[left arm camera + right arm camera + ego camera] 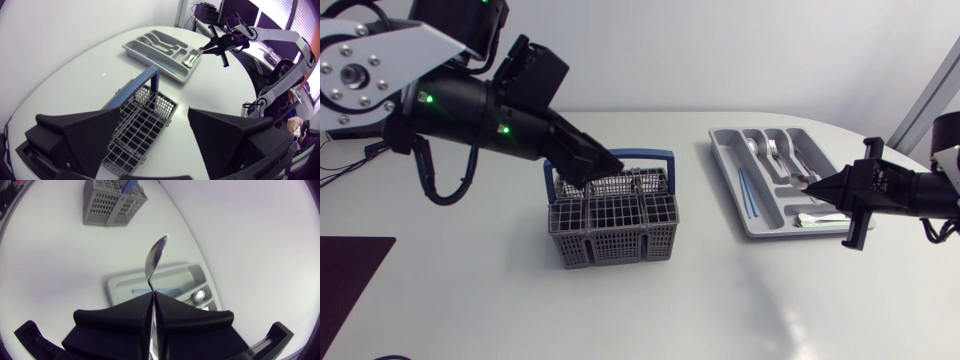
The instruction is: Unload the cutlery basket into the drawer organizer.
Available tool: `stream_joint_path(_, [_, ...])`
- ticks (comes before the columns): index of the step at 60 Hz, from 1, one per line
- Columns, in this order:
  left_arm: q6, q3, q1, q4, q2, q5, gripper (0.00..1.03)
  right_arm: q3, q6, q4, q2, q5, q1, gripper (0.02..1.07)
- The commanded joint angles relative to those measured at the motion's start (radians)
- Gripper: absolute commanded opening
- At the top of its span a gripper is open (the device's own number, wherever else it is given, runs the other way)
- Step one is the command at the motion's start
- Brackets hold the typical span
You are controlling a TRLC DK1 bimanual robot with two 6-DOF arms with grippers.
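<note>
On your white table [470, 300], the grey, blue-handled cutlery basket [613, 225] sits about mid-table. The grey drawer organizer [725, 170] lies at its 2 o'clock, well apart, with cutlery [775, 150] in its compartments. Your left gripper [600, 165] hangs over the basket's 11 o'clock corner, fingers spread, holding nothing. Your right gripper [152, 294], at the organizer's 4 o'clock edge, is clamped on a spoon [155, 260], its bowl pointing ahead.

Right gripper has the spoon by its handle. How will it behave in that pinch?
The spoon looks like polished metal, so probably stiff but slippery. The right gripper holds only its thin handle, bowl sticking out ahead, so it may pivot if bumped. Dropped into the drawer organizer, it would likely clatter, not break.
</note>
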Motion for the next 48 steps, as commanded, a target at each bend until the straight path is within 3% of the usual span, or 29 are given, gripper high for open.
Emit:
stream_joint_path(1, [0.026,-0.058,0.042,-0.006,-0.043,-0.013,0.99,-0.062,0.032,0.097,0.054,0.052,-0.016,0.07])
stream_joint_path(7, [0.042,-0.088,0.071,-0.015,-0.066,-0.014,0.99,-0.107,0.03,0.26,0.103,0.14,-0.022,0.07])
stream_joint_path(13, [0.057,-0.107,0.101,-0.017,-0.09,-0.014,0.99,-0.118,0.018,0.339,0.146,0.206,-0.03,0.07])
stream_joint_path(48, [0.108,-0.151,0.166,-0.029,-0.124,-0.016,0.99,-0.133,-0.108,0.56,0.33,0.434,-0.051,0.07])
